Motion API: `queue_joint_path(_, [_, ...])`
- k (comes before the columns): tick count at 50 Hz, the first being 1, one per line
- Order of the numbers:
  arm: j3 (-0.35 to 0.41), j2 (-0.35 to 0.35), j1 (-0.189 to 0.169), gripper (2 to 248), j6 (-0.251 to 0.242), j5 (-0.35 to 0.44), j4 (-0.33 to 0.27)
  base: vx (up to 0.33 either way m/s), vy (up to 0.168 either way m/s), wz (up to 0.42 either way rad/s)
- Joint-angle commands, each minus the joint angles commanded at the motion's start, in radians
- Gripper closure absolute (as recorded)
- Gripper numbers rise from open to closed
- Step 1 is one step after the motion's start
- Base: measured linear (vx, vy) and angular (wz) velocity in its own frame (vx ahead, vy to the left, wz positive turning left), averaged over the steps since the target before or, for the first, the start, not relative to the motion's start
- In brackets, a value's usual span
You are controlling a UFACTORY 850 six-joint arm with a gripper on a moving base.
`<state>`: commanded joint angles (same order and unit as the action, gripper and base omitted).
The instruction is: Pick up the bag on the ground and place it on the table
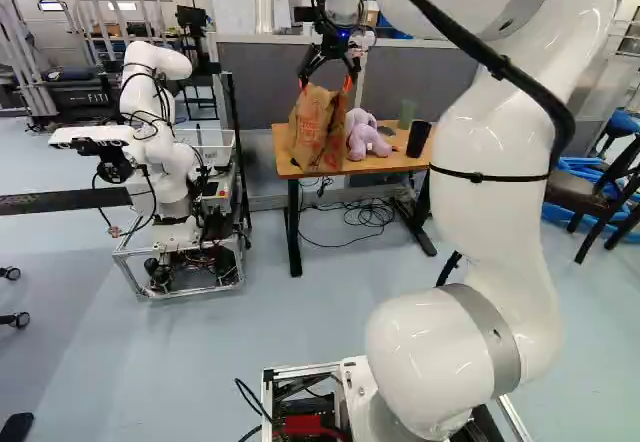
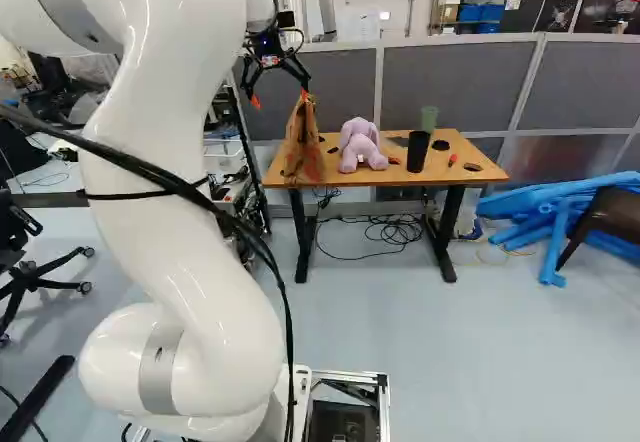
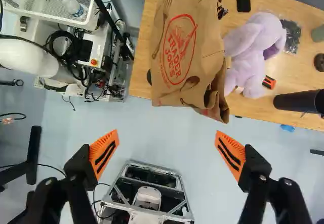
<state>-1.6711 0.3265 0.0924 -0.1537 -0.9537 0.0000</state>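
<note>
Brown paper bag (image 3: 177, 51): on the wood-topped surface (image 3: 140, 74), beside a lilac plush toy (image 3: 245, 72)
My black, orange-padded jaws: released, spread apart

Pale floor (image 2: 400, 312), grey partitions (image 2: 440, 87) behind, blue-wrapped stack (image 2: 555, 212) aside.

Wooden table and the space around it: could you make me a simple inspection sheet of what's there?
Surface: wooden table, bag at its left end in both base views.
Job's things: brown paper bag, standing on the table.
Clutter: lilac plush toy beside the bag, black cup, green cup, some small items.
Gripper: open, bag ahead of it, not between its fingers.
Cables: loose black cables on the floor under the table.
Surroundings: another robot, grey partition, blue bundle.
</note>
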Motion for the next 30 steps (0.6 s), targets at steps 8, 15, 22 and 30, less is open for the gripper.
queue_joint_path(8, [0.046,-0.018,-0.003,3,0.005,0.054,0.0,0.0,0.0,0.0])
queue_joint_path(15, [0.092,-0.035,-0.005,3,0.009,0.106,0.0,0.0,0.0,0.0])
queue_joint_path(22, [0.143,-0.055,-0.008,3,0.014,0.165,0.0,0.0,0.0,0.0])
queue_joint_path(30, [0.206,-0.079,-0.012,3,0.02,0.238,0.0,0.0,0.0,0.0])
